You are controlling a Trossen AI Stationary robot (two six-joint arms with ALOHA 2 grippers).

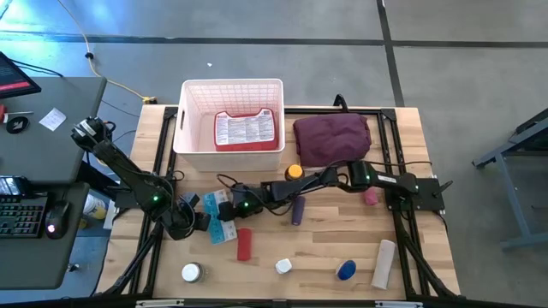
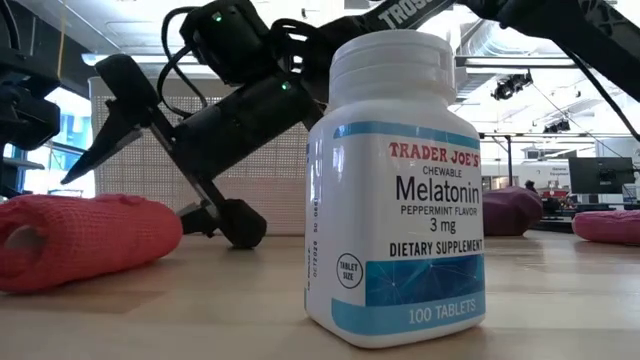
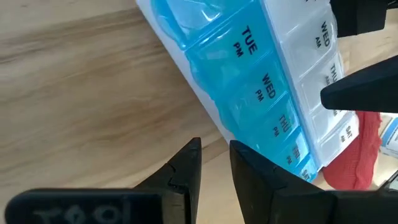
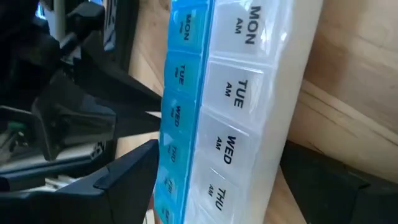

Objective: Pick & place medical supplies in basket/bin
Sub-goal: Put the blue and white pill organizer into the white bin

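Note:
A blue-and-white weekly pill organiser [image 1: 227, 231] lies flat on the wooden table, left of centre. My right gripper [image 4: 224, 152] is open, one finger on either long side of the organiser [image 4: 230, 93]. My left gripper [image 3: 216, 152] is open by a narrow gap with nothing between its fingers, its tips at the organiser's blue edge [image 3: 261, 106]. At the far side, the white basket [image 1: 190, 120] holds a red first-aid case [image 1: 248, 130]. Other supplies lie loose on the table: a red cylinder [image 1: 244, 244], a purple one [image 1: 298, 210] and a melatonin bottle [image 2: 395, 190]. My left gripper has one finger [image 3: 261, 171] lying close along the organiser's blue long edge [image 3: 283, 152]; whether it touches, I cannot tell. My right gripper has the organiser between its spread fingers [image 4: 124, 171], and I cannot tell whether either finger touches it.
A maroon cloth bundle [image 1: 332, 137] sits right of the basket, an orange-capped bottle [image 1: 294, 173] in front of it. A pink item [image 1: 370, 197] lies just in front of the bundle; a white cylinder [image 1: 384, 263], a blue item [image 1: 346, 270] and a white round item [image 1: 191, 272] lie toward the near edge.

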